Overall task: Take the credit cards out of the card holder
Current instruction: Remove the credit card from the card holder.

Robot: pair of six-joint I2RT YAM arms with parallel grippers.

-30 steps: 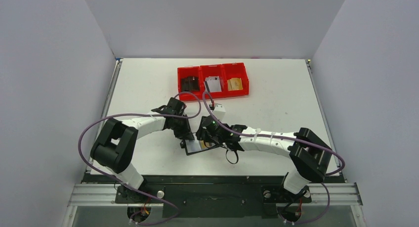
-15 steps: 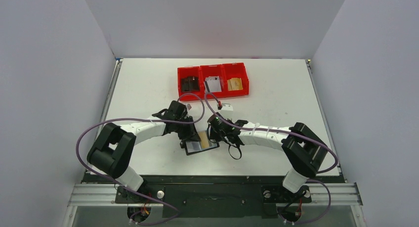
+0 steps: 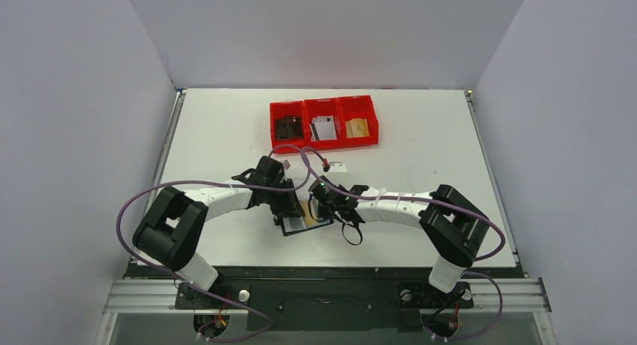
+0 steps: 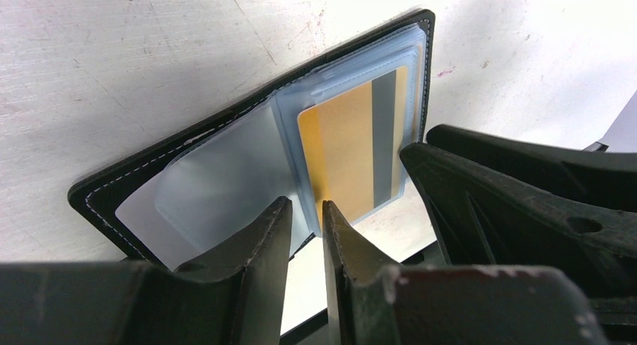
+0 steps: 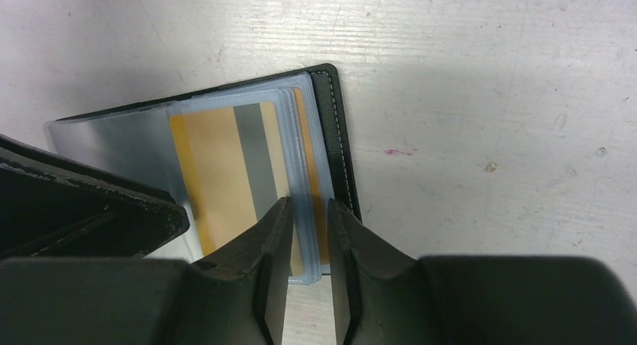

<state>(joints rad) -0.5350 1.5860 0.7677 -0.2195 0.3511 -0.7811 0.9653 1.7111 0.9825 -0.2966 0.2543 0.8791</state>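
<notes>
The card holder (image 3: pixel 298 226) lies open on the table in front of both arms, a black wallet (image 5: pixel 342 149) with clear sleeves (image 4: pixel 218 172). A gold credit card (image 4: pixel 349 153) with a grey stripe sits in the top sleeve, and it also shows in the right wrist view (image 5: pixel 214 172). My left gripper (image 4: pixel 306 213) hangs over the sleeves' near edge, its jaws a narrow gap apart with the sleeves' edge between their tips. My right gripper (image 5: pixel 308 206) is over the right edge of the sleeve stack, slightly open, straddling it. The two grippers (image 3: pixel 289 207) (image 3: pixel 321 204) nearly touch.
Three red bins (image 3: pixel 324 104) stand in a row at the back. One holds a black item (image 3: pixel 288 127), one a white-grey card (image 3: pixel 324 127), one a gold card (image 3: pixel 358 127). A small white piece is part of the right gripper. Purple cables loop over both arms.
The right gripper drew back to the right, then moved in over the holder's right edge, and its jaws narrowed. The left jaws opened a little over the holder's near edge.
</notes>
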